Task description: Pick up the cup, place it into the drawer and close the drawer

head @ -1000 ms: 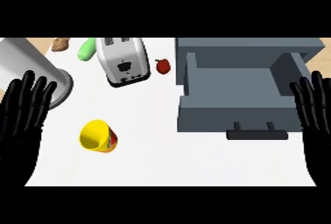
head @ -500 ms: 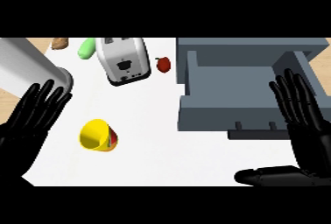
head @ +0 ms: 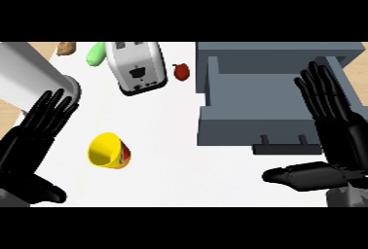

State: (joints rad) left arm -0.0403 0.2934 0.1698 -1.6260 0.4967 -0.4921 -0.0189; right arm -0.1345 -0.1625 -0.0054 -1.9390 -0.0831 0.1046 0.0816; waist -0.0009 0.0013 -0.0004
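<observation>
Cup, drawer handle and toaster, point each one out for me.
cup (head: 105,150), head view, on its yellow inside
drawer handle (head: 286,147), head view, on its bar
toaster (head: 137,65), head view, on its top

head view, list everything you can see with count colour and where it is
cup: 1, yellow with red on its side, lying tipped on the counter, lower left of centre
toaster: 1, white and silver, top centre-left
green item: 1, green, top, left of the toaster
brown item: 1, brown, top left edge
red item: 1, red, between toaster and drawer
drawer: 1, grey, open, right half
cylinder: 1, silver, upper left
counter: 1, white
left hand: 1, black, open, left edge
right hand: 1, black, open, over the drawer's right side
</observation>
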